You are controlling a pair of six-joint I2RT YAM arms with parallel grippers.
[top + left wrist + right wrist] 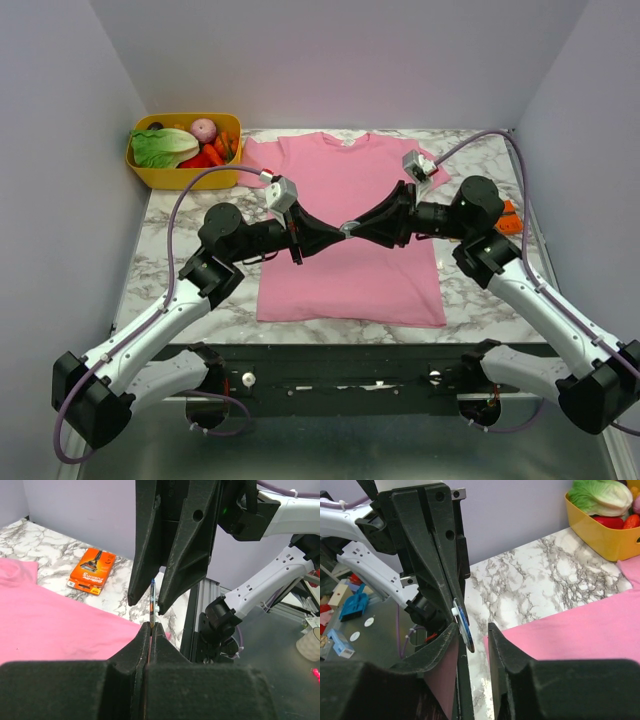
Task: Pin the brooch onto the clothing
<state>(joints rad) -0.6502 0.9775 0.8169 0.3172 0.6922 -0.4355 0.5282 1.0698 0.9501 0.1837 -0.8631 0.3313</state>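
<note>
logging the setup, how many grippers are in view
2. The left gripper, over the middle of the pink T-shirt, is shut on the brooch. The right gripper meets it tip to tip from the right, open around that brooch. None seems hidden.

Both arms bend inward, tips meeting. The left gripper (150,632) is pinched tight on the brooch (151,602); the right gripper (472,632) shows a gap.

Light: bright, even, diffuse from above.
Shadows: soft and faint on the pink cotton short-sleeved T-shirt (345,285).
Focus: nearest foreground in both wrist views slightly soft.
</note>
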